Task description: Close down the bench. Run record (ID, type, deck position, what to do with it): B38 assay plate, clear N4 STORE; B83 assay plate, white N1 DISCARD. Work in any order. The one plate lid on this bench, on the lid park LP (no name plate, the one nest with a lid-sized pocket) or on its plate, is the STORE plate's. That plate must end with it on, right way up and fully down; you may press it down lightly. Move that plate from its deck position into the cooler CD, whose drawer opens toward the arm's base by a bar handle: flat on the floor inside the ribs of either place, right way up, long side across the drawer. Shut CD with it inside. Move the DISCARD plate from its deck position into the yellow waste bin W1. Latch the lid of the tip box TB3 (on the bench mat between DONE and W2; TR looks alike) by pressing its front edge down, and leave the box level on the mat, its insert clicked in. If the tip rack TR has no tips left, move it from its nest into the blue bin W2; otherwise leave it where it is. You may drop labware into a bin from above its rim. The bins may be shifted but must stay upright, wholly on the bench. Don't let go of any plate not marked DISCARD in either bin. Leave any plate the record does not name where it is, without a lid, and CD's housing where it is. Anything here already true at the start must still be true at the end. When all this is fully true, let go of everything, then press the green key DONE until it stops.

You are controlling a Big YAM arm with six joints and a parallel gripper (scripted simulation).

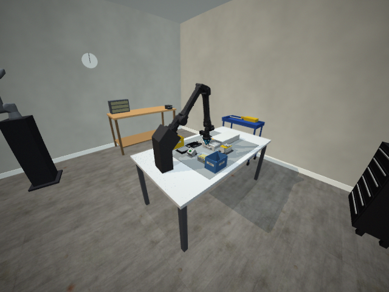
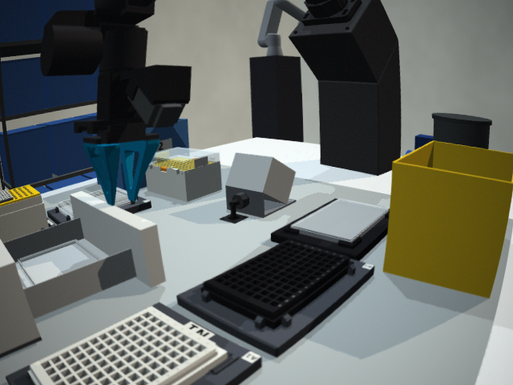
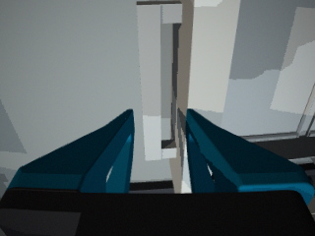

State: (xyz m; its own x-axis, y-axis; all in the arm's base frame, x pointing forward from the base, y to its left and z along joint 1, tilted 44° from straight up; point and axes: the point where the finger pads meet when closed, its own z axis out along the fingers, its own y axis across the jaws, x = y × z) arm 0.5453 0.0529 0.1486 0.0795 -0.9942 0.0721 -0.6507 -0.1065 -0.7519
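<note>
My gripper (image 2: 121,201) (image 1: 206,143) (image 3: 159,118) hangs at the front of the cooler CD's drawer (image 2: 119,236), which is pulled out with its floor (image 2: 54,261) bare. In the wrist view the fingers stand apart on either side of the white bar handle (image 3: 150,59) without clamping it. The clear plate (image 2: 91,193) lies on its nest behind the drawer front, partly hidden. The white plate (image 2: 124,352) sits on N1. The lid (image 2: 339,217) rests on the lid park. Tip box TB3 (image 2: 182,174) stands on the mat under a clear lid.
The yellow bin W1 (image 2: 447,224) stands at the right and the blue bin W2 (image 1: 216,160) at the mat's front. A black plate (image 2: 277,277) sits on a nest. The DONE key housing (image 2: 259,182) and tip rack TR (image 2: 20,203) are nearby.
</note>
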